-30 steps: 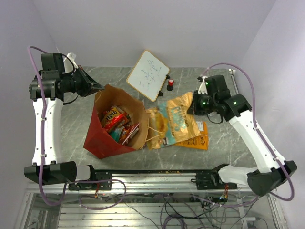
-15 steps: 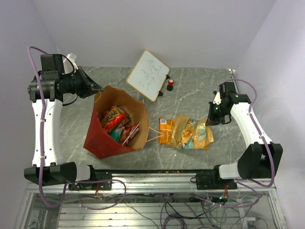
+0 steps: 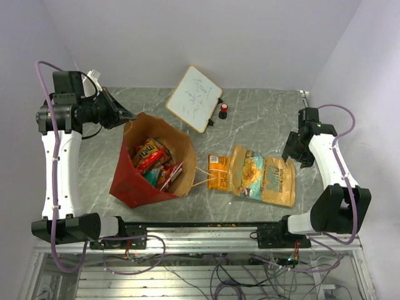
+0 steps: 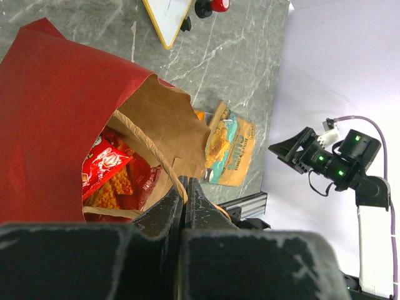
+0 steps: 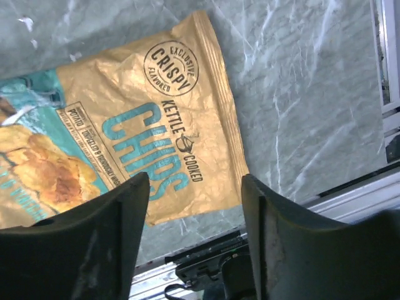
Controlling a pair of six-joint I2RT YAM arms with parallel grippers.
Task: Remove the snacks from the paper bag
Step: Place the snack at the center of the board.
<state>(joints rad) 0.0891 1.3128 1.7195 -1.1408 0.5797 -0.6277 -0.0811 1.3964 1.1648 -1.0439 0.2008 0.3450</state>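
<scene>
The red paper bag [image 3: 130,184] stands open on the table's left half, its brown inside showing in the left wrist view [image 4: 156,119]. Orange and red snacks [image 3: 152,157] fill it [image 4: 106,165]. My left gripper [image 3: 131,115] is at the bag's far rim, shut [image 4: 185,184] on its tan loop handle [image 4: 140,140]. A gold and teal kettle chips packet [image 3: 264,180] lies flat on the table, with a small orange packet [image 3: 218,170] next to it. My right gripper [image 3: 291,155] hovers open just right of the chips packet [image 5: 144,125], with nothing between its fingers [image 5: 194,187].
A tilted white whiteboard [image 3: 195,99] stands at the back, with a small red-and-black bottle [image 3: 222,111] beside it. The metal rail [image 3: 206,226] runs along the table's near edge, close under the right gripper. A wall rises right of the right arm.
My right gripper opened and let go of the chips packet, which now lies flat, farther right. The right arm drew back to the right. The left arm and the paper bag stayed put.
</scene>
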